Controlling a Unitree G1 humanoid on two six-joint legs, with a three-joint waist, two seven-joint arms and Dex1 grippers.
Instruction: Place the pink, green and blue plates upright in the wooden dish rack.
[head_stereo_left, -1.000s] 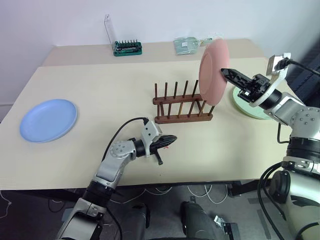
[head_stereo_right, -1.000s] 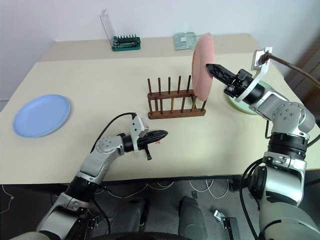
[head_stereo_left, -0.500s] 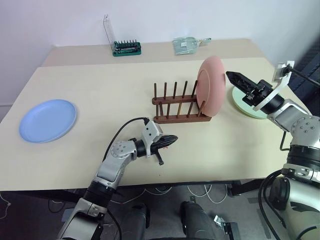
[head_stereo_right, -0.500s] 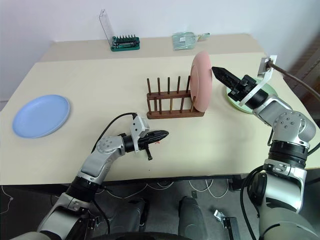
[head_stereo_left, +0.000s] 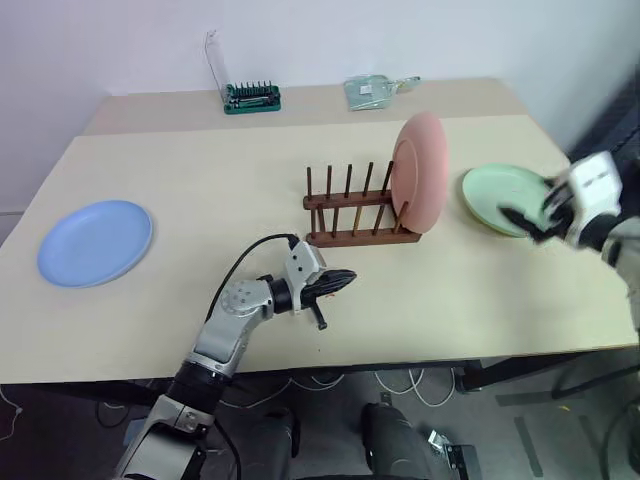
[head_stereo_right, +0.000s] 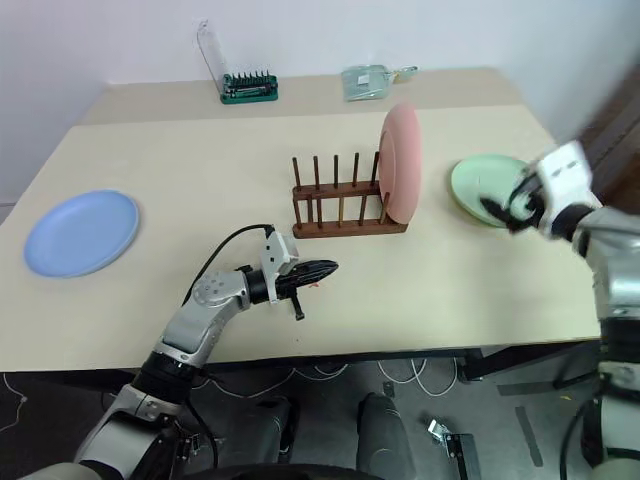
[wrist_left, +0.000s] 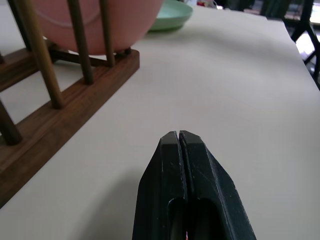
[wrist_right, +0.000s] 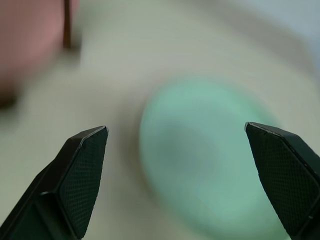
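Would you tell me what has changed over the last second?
The right gripper let go of the pink plate, which now stands upright in the rack, and drew back over the green plate, jaws open. The left gripper, shut, and the blue plate stayed put.

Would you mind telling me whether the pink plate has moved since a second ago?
Yes. The pink plate has come down from above the wooden dish rack and now stands upright in its end slot.

Three plates (head_stereo_left: 418, 160), one rack (head_stereo_left: 352, 208)
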